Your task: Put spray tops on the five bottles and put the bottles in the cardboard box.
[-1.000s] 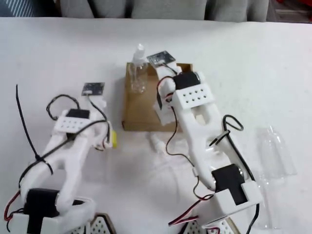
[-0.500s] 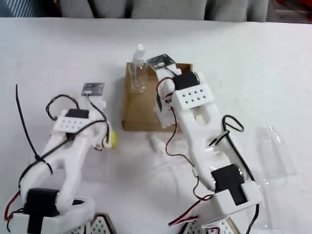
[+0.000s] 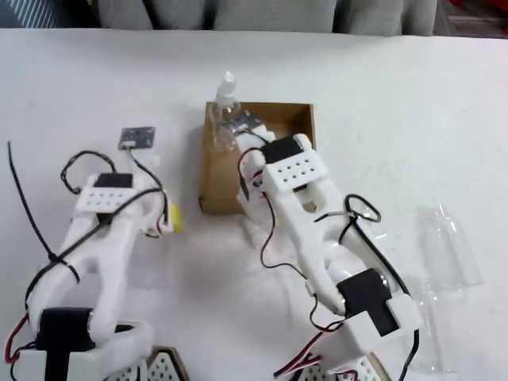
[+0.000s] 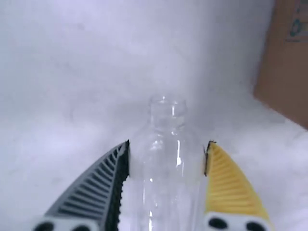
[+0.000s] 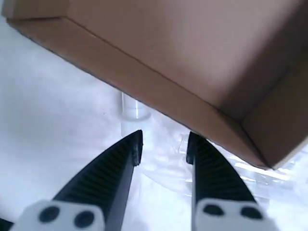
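- Clear plastic with a bare neck: the open bottle (image 4: 166, 163) is clamped between the grey and yellow jaws of the left gripper (image 4: 167, 144). It is held over the table (image 3: 381, 87), near the cardboard box (image 3: 300, 119). Gripped by the body with its mouth free, it seems to be steadied to take a spray top.
- The right gripper (image 5: 163, 139) hangs at the box's near wall, its black jaws a little apart. A small clear piece (image 5: 134, 108) lies just beyond them against that wall. It may be a spray top, but I cannot tell.
- One capped bottle (image 3: 225, 107) stands upright in the box's far corner, so that one looks finished.
- Spare bottles (image 3: 451, 246) lie on the table, well apart from the box, on the right arm's outer side.
- The box wall crowds the right gripper's way to the clear piece.
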### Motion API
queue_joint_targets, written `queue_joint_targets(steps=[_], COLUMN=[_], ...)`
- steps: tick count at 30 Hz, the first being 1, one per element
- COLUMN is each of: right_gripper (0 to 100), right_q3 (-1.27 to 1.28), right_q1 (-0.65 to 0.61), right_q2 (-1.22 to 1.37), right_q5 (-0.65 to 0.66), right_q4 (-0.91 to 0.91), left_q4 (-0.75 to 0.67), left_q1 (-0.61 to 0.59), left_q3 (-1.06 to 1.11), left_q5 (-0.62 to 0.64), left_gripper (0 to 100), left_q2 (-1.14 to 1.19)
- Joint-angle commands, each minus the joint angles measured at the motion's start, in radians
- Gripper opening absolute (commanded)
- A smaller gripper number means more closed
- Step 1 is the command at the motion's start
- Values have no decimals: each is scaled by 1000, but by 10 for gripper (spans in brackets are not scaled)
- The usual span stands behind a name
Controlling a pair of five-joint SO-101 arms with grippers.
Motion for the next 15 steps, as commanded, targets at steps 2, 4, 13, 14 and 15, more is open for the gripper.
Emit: queue_joint_targets(steps=[2, 4, 13, 14, 15], right_gripper=[133, 134, 134, 134, 134], right_q3=[-9, -15, -29, -29, -29], right_q1=[-10, -12, -13, -13, -18], right_q2=[27, 84, 151, 151, 151], right_q5=[11, 6, 2, 2, 0], right_q4=[-33, -62, -130, -130, -130], left_q4=[-17, -17, -17, -17, -17], left_q1=[-62, -64, -73, -73, -73], left_q3=[-57, -57, -57, -57, -57], left_q5=[-14, -14, -14, -14, -14], left_gripper=[76, 76, 76, 76, 76], left_q2=[-12, -10, -10, -10, -10])
